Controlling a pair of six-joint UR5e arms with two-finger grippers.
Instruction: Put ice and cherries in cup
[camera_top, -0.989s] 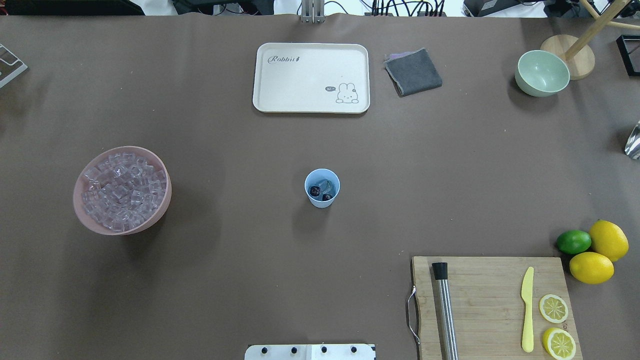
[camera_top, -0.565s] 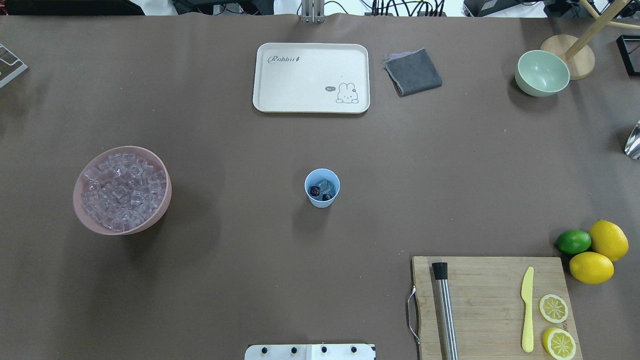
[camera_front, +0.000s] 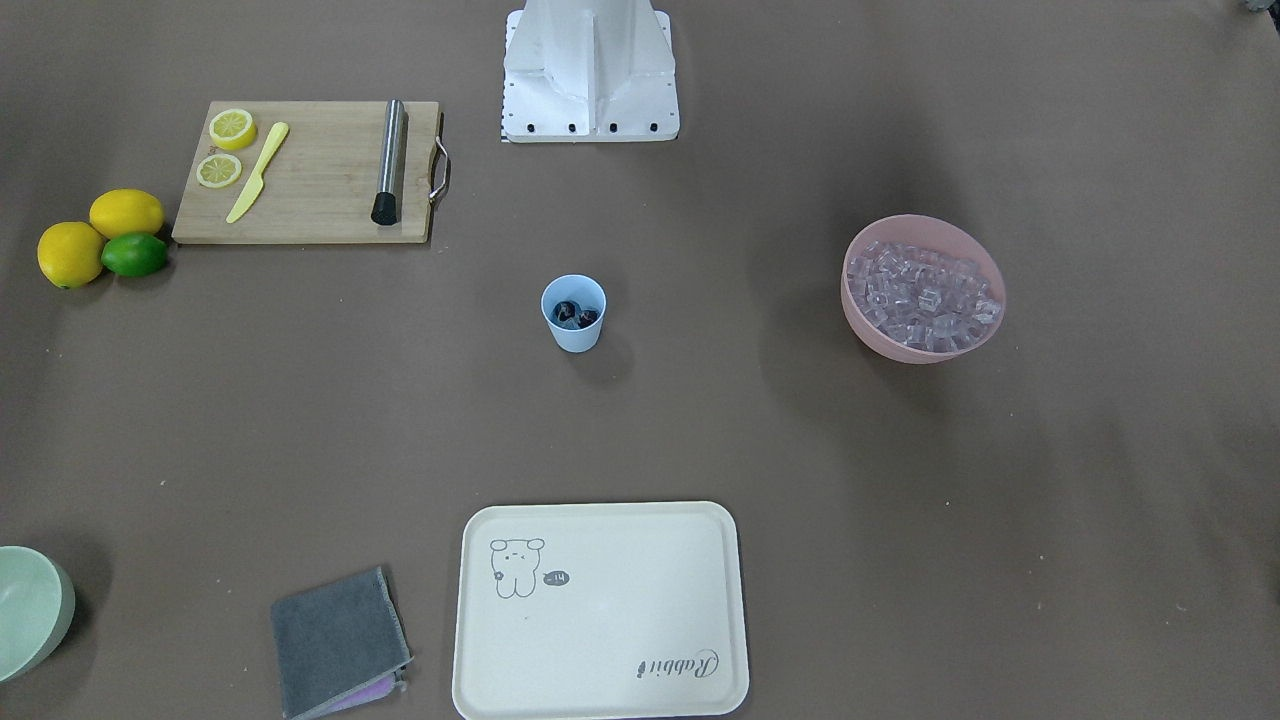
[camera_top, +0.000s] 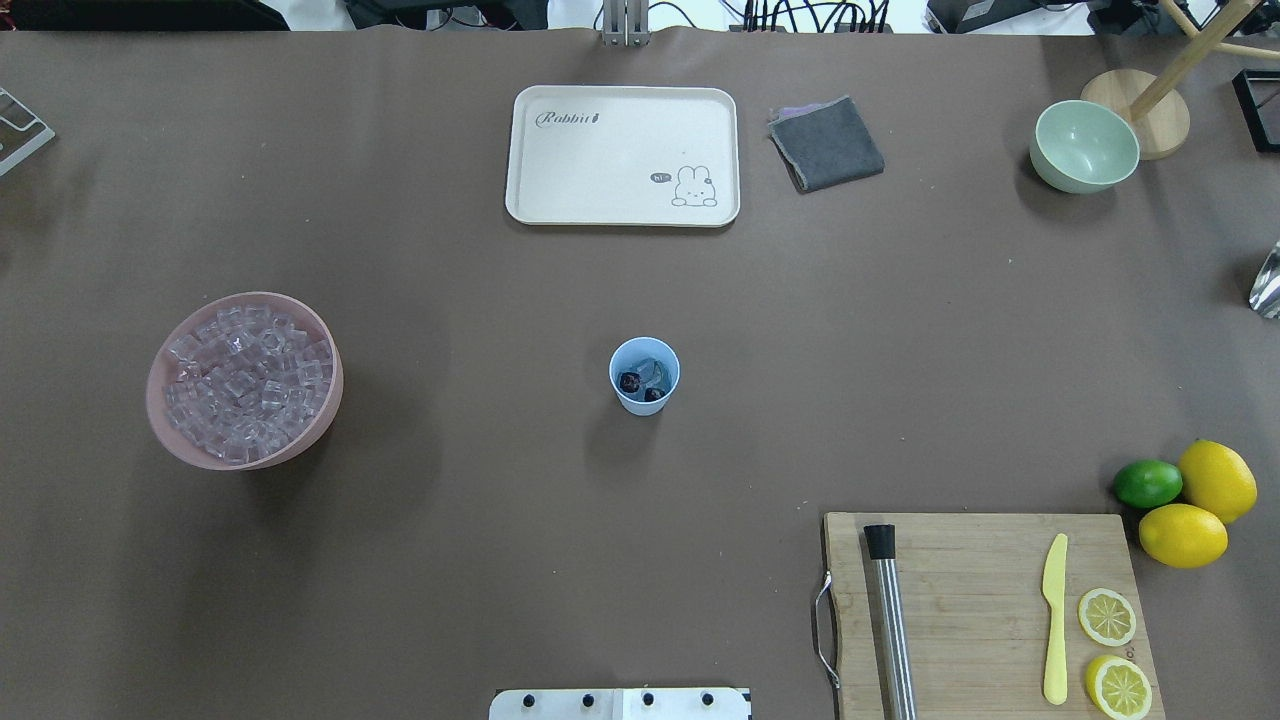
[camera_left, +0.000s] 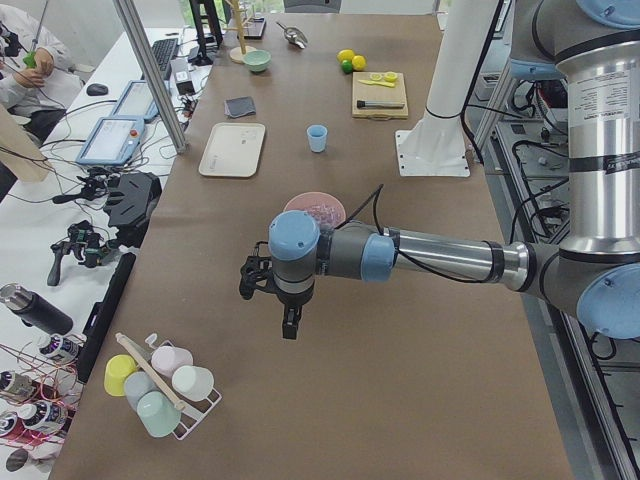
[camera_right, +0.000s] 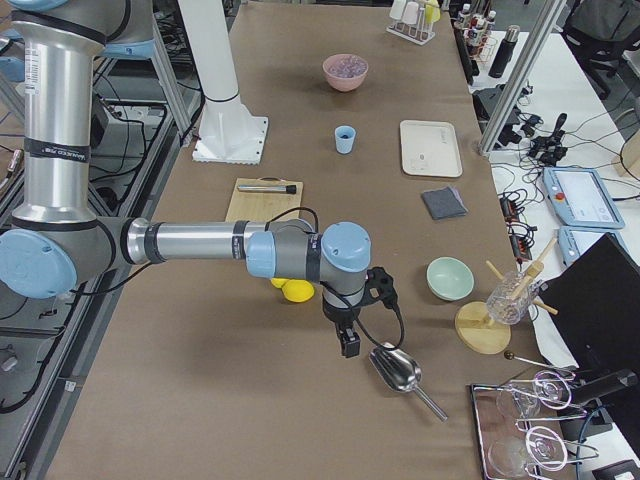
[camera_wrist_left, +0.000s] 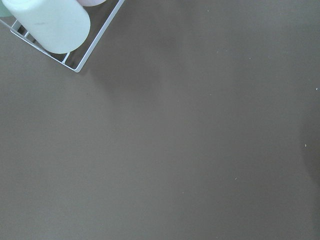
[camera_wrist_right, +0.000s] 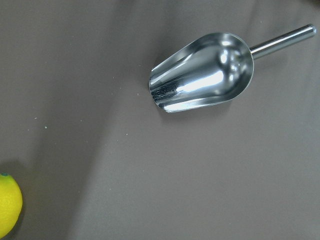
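Brown counter (camera_top: 450, 300); light blue cup (camera_top: 641, 405) holding dark cherries (camera_top: 630, 381); pink bowl (camera_top: 310, 441) of clear, faintly pink ice (camera_top: 245, 385); cream tray (camera_top: 600, 160) with a grey rabbit drawing; grey cloth (camera_top: 827, 143); pale green bowl (camera_top: 1085, 150); yellow lemons (camera_top: 1216, 480), green lime (camera_top: 1148, 483); shiny silver scoop (camera_wrist_right: 202, 80).

Robot body: the left arm (camera_left: 440, 258) and right arm (camera_right: 190, 243) are brushed silver tubes joined by grey housings with light blue end caps (camera_left: 293, 236), with a black cable (camera_left: 379, 200) looping off each wrist. The left gripper (camera_left: 289, 327) and right gripper (camera_right: 348, 344) are small and black. The white pedestal (camera_front: 590, 60) has a row of dark screws (camera_front: 572, 128) along its base plate (camera_front: 590, 112).
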